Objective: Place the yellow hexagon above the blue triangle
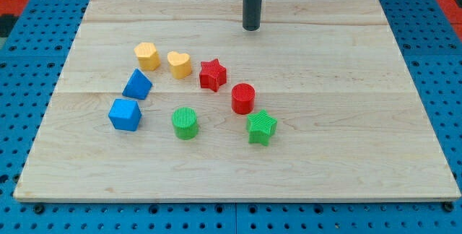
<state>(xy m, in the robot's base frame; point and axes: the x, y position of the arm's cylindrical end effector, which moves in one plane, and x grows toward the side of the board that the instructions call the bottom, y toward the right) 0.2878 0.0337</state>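
Yellow hexagon (147, 55) sits on the wooden board (325, 154) toward the view's upper left, a squat six-sided block with a matte, faintly ribbed surface. Just below it, slightly toward the view's left, lies the blue triangle (137, 84), a wedge with slanting faces; the two are close, though whether they touch cannot be told. Just beside the hexagon on the view's right is the yellow heart (180, 63), apart from it by a narrow gap.

Below the triangle rests the blue cube (124, 114), with flat faces and crisp edges. Further to the view's right stand the red star (212, 74), the red cylinder (243, 98), the green cylinder (185, 123) and the green star (261, 126), all with finely ridged tops.

My tip (250, 27) is the lower end of a straight, smooth dark rod, round in section, standing upright near the view's top centre. It has no jaws and holds nothing. It is well apart from every block, to the upper right of the hexagon and heart.

The board is pale planked wood with visible grain, lying on a blue pegboard (29, 46) dotted with holes.
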